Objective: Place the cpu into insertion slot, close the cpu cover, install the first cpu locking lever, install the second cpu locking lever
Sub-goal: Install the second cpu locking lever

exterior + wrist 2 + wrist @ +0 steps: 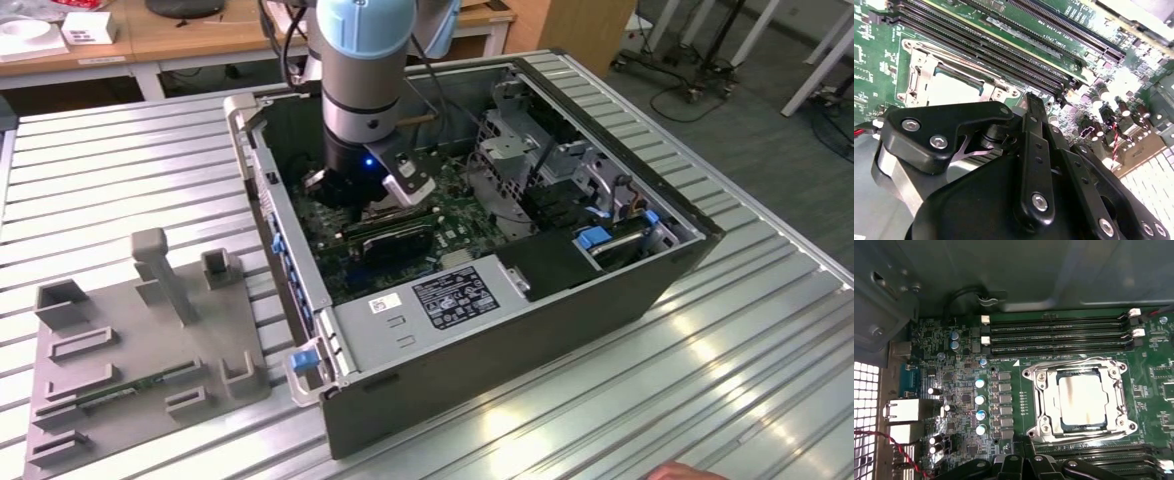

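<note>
Gripper (pixel 1026 107) closed and empty; silvery-tan cpu (pixel 1082 399) sits under closed cpu cover (pixel 1041 402).

Workbench and room around the open case

A ribbed metal tabletop (pixel 107 170) is seen in the exterior view, its slats catching bright patches of overhead light (strongest toward the exterior view's lower right). Wooden desks (pixel 174 40) are set along the far side, with a white box (pixel 88 27) laid on one. A grey floor (pixel 747 110) is shown at the exterior view's upper right, where white stand legs (pixel 817 60) and wheeled bases (pixel 667 75) are placed.
</note>
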### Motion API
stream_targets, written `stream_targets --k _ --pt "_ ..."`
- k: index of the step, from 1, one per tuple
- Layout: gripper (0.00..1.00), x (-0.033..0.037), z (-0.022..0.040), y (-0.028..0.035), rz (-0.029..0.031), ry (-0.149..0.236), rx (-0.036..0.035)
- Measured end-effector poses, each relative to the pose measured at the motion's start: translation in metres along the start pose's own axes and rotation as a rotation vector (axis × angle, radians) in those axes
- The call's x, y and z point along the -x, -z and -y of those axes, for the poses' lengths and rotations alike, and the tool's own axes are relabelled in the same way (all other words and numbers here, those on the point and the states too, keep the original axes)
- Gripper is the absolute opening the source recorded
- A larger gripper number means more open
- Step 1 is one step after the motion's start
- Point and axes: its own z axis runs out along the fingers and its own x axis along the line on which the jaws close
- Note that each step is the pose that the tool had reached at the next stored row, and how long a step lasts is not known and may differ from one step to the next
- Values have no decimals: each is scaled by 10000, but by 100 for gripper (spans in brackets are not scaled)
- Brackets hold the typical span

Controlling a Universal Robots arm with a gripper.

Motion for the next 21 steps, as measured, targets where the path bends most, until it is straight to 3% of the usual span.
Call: stream_targets --k 2,4,9,11,13,18,21 --pt "11 8 -7 29 7 -1 -87" --pt "11 17 -12 55 18 3 -258" --pt "11 34 -21 94 64 14 -915" --pt "11 43 -26 112 75 19 -1054" --pt "11 48 -29 123 81 19 -1136" --pt "11 53 -29 123 81 18 -1141" --pt "11 101 -33 122 77 16 -1141"
